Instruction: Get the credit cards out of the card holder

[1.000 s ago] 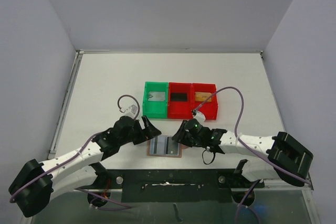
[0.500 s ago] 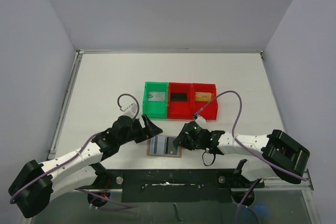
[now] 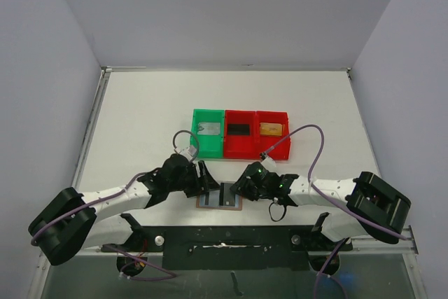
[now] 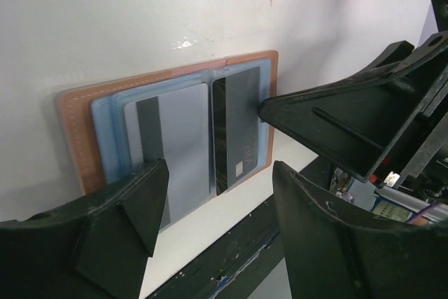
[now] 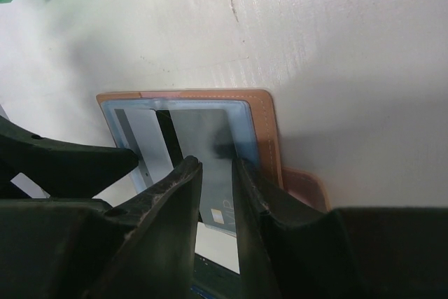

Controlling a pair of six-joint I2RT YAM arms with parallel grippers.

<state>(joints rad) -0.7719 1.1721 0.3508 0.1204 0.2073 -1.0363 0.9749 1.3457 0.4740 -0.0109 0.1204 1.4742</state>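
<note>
The card holder (image 4: 73, 131) lies open on the worktop (image 4: 105, 12), with a grey card (image 4: 178, 138) in its left half and a black card (image 4: 238, 120) in its right half. The left hand (image 4: 220, 169) hangs just over the holder's left half with its two fingers wide apart, holding nothing. The right hand (image 5: 217, 166) is at the holder's right half, its fingers close together with only a thin gap between them, tips down by the black card.
</note>
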